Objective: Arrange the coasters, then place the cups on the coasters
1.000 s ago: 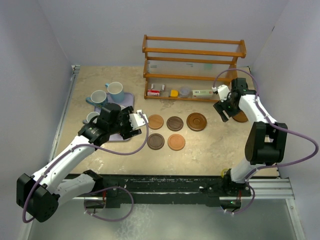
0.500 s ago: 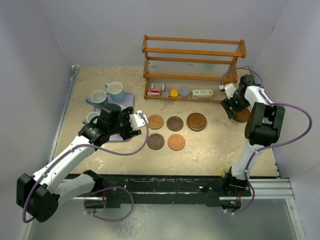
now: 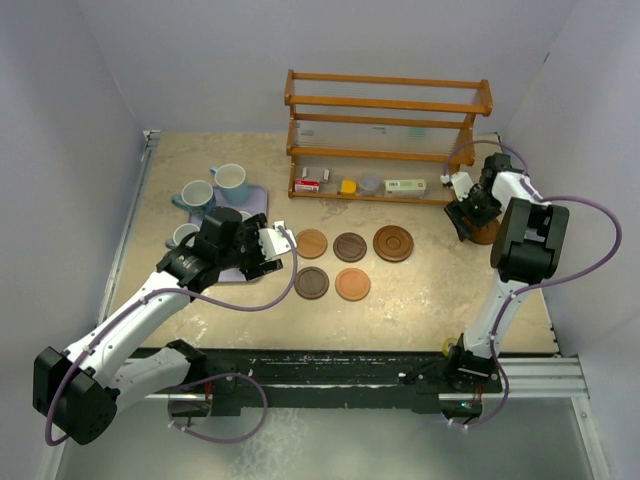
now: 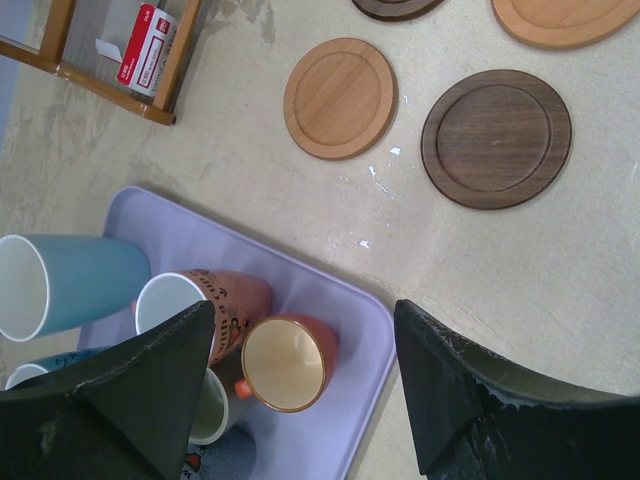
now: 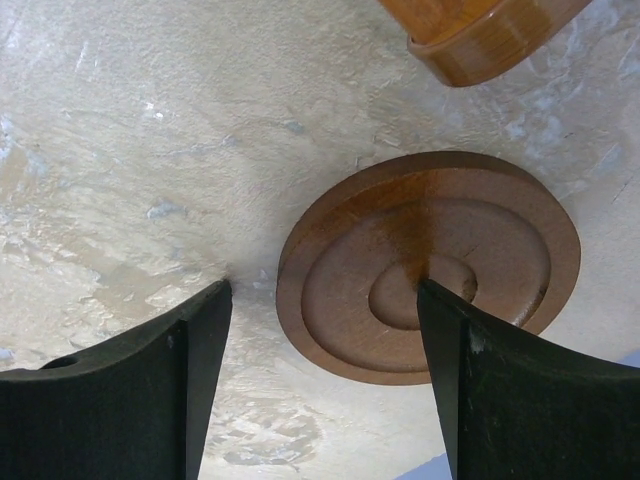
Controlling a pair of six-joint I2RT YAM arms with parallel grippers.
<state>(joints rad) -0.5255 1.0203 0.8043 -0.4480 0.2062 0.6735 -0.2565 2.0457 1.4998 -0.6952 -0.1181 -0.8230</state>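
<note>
Moved: the right gripper [image 3: 466, 213] has come down and edged a little toward 3 o'clock and now hangs over the ringed coaster [image 5: 430, 265] by the rack foot [image 5: 480, 35]; the left arm has not shifted.
Right gripper: we see its jaws wide apart and empty. One finger stands off the disc's rim and the other overlaps its far half, so it is not yet centred.
Left gripper [image 4: 300, 310]: spread open and holding nothing, above the lavender tray [image 4: 200, 240] at 9 o'clock.
Coasters: five [image 3: 350, 247] lie in two rows mid-table; the sixth sits well apart at 3 o'clock.
Cups: the orange cup [image 4: 290, 360], the patterned reddish cup [image 4: 225, 305] and the light blue mug [image 4: 80, 285] crowd the tray, none on a coaster.
Meaning: we judge arranging nearly done; this last disc needs fetching before any cup goes down.
Edges: the rack foot lies just beside the disc at 12 o'clock, and the side wall is near at 3 o'clock.
Open room: bare table [image 3: 430, 290] toward 9 o'clock, with space beside the second row.
</note>
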